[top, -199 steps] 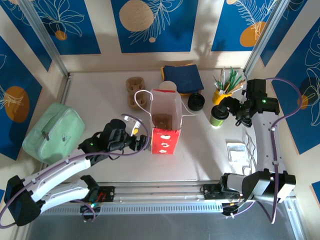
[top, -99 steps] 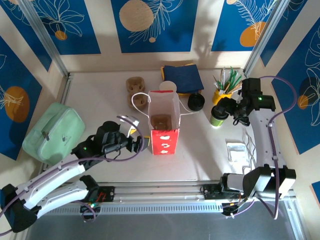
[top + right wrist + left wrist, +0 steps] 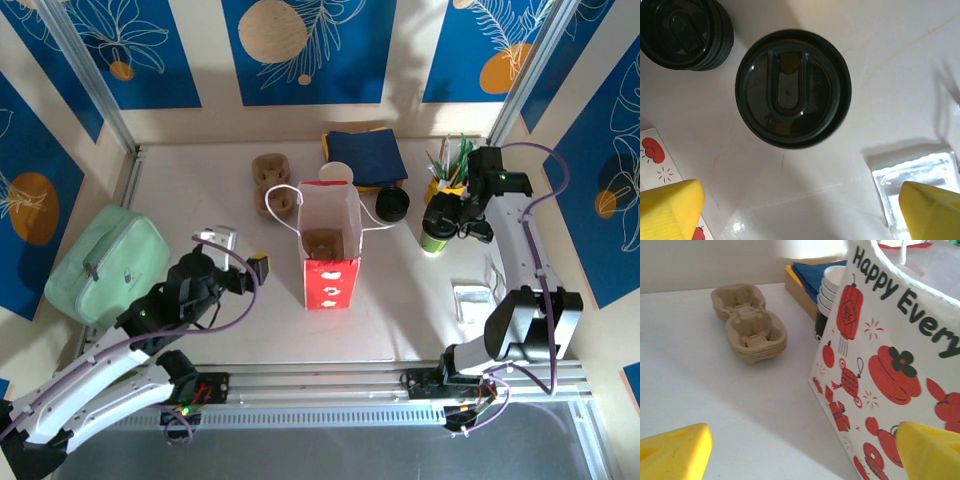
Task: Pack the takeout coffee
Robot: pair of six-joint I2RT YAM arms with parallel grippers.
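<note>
Looking down through the right wrist camera, I see the takeout coffee standing upright on the counter, with its black lid centred under my right jaws. They're spread wide and grip nothing. The cup sits just beside the spare black lids, apart from the red-and-white paper bag. My left jaws gape wide too, empty, near the bag's left side.
</note>
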